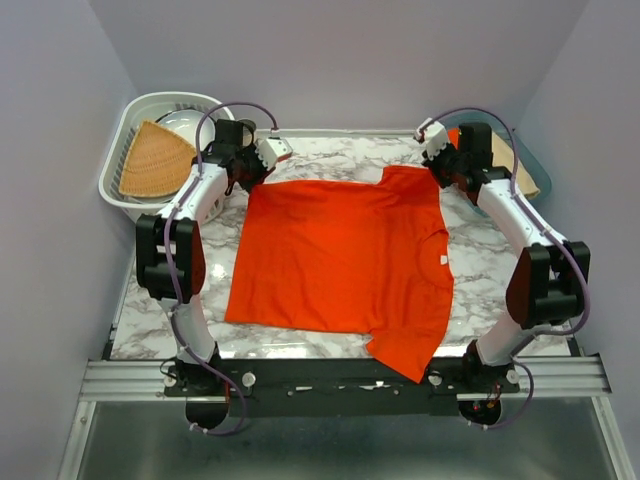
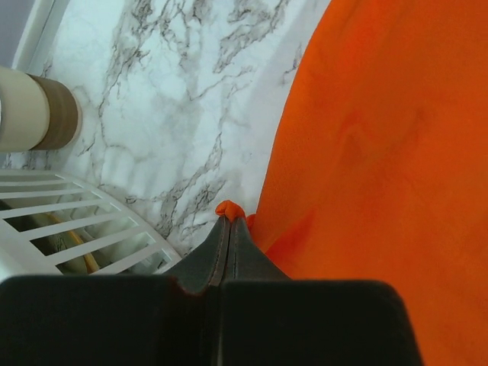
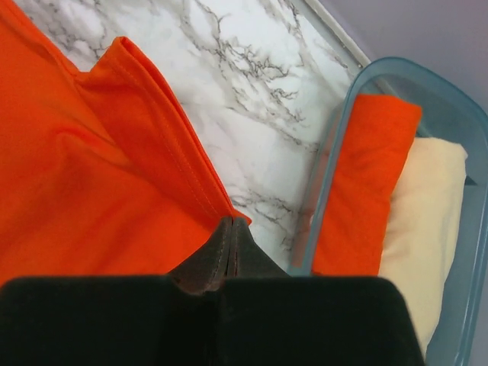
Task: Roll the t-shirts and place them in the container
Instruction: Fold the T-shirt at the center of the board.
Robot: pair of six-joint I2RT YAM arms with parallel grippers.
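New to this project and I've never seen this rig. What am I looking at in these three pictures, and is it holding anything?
These are two robot arms, the left arm and the right arm, bolted at the near edge of a marble table. The wide picture comes from a fixed camera above and behind them. The other two come from a camera on each wrist, looking along its dark fingers.

An orange-red t-shirt lies spread on the table. The left gripper is shut on its far corner, and the right gripper is shut on its edge by the far sleeve.

At the far left is a white basket with a tan woven mat. At the far right, a blue bin holds folded orange cloth and cream cloth.
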